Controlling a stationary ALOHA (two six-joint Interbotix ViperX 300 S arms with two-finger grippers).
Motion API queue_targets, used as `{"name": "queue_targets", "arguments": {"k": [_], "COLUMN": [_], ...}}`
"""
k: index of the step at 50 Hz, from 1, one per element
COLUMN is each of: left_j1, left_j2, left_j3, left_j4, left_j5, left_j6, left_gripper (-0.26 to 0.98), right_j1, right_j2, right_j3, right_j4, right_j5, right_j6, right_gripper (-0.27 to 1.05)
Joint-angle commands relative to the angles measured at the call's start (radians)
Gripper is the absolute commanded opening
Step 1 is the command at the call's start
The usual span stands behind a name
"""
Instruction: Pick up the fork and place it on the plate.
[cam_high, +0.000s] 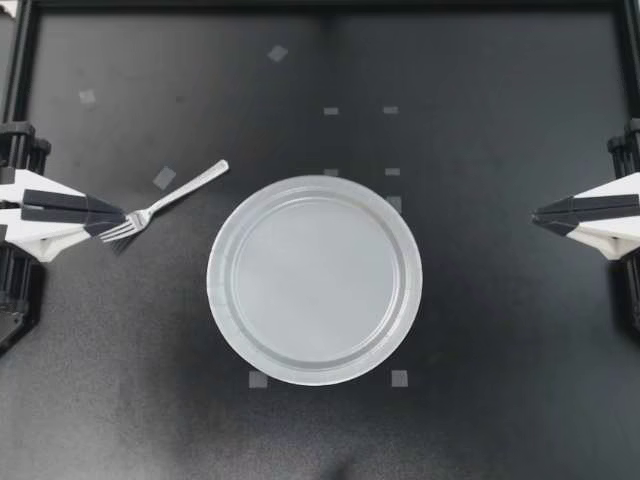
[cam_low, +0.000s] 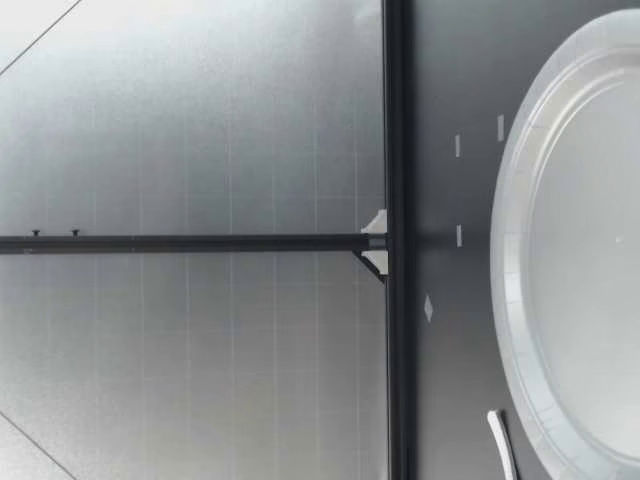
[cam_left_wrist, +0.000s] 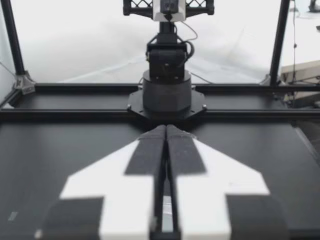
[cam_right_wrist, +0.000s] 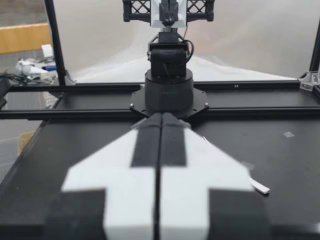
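A silver fork (cam_high: 172, 196) lies flat on the black table, left of the plate, with its handle pointing toward the back right and its tines toward my left arm. The round white plate (cam_high: 226, 282) sits at mid-table with nothing on it. My left gripper (cam_high: 118, 216) is shut and holds nothing; its tip overlaps the tines from above. My right gripper (cam_high: 538, 215) is shut and bare, well right of the plate. The low view shows the plate's rim (cam_low: 512, 250) and the fork's handle end (cam_low: 498, 430). In the wrist views both the left gripper (cam_left_wrist: 166, 131) and the right gripper (cam_right_wrist: 161, 118) point level across the table; the fork's handle end (cam_right_wrist: 259, 187) peeks out beside the right one.
Several small tape marks (cam_high: 164, 177) dot the table around the plate. Black frame rails (cam_high: 20, 60) border the table at the back and sides. Each wrist view shows the opposite arm's base (cam_left_wrist: 166, 90) straight ahead.
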Motion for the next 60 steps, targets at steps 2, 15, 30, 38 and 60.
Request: {"name": "queue_targets", "arguments": {"k": [2, 15, 30, 38, 60], "left_j1": [-0.006, -0.006, 0.014, 0.055, 0.087], "left_j2": [-0.017, -0.051, -0.025, 0.031, 0.028], "left_j3": [0.017, 0.028, -0.129, -0.347, -0.400], "left_j4": [-0.003, -0.038, -0.186, -0.179, -0.133], "left_j5": [-0.015, -0.008, 0.336, 0.782, 1.005], "left_j6": [-0.009, -0.015, -0.054, -0.063, -0.092], "left_gripper": [0.06, -0.05, -0.05, -0.05, 0.09], "right_j1": [-0.005, -0.005, -0.006, -0.006, -0.006], "right_j2": [-0.005, -0.094, -0.038, 0.028, 0.025], "right_j3": [0.005, 0.052, 0.063, 0.064, 0.078], "right_j4": [-0.002, 0.000, 0.055, 0.067, 0.069], "right_j5": [-0.012, -0.032, -0.028, -0.023, -0.029], "right_j6": [-0.003, 0.000, 0.006, 0.006, 0.006], "right_gripper": [0.08, -0.08, -0.08, -0.08, -0.08]}}
